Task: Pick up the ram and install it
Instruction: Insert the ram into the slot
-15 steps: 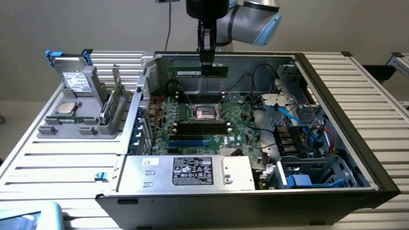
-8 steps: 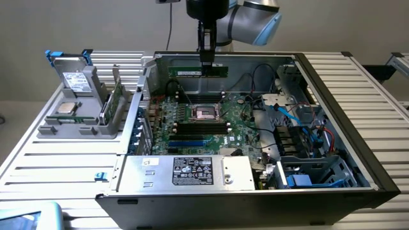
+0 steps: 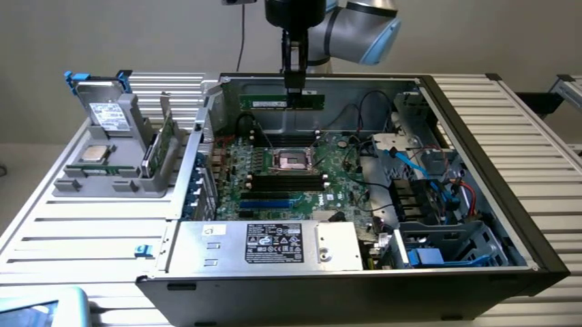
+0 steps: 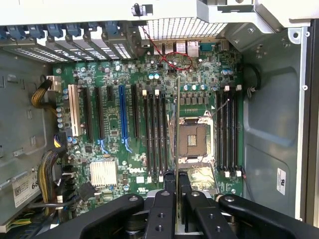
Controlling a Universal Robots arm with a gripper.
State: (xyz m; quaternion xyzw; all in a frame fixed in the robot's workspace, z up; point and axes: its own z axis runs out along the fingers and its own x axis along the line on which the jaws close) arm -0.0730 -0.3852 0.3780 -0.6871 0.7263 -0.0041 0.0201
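The ram (image 3: 282, 101) is a long green stick with a small white label. It hangs level above the open computer case, near the case's far wall. My gripper (image 3: 293, 87) comes down from above and is shut on the stick's top edge. In the wrist view the ram (image 4: 178, 124) appears edge-on as a thin line between my two black fingers (image 4: 169, 185), over the motherboard (image 4: 114, 144). It runs parallel to the black memory slots (image 4: 154, 134) and passes beside the bare processor socket (image 4: 194, 142). Those slots (image 3: 286, 180) lie both behind and in front of the socket (image 3: 293, 160) in the exterior view.
A grey parts holder (image 3: 109, 184) on the exterior view's left carries a boxy drive (image 3: 109, 112), a silver processor chip (image 3: 95, 153) and another green board (image 3: 159, 146). The power supply (image 3: 264, 245) fills the case's near side. Cables and a drive cage (image 3: 437, 197) crowd the right.
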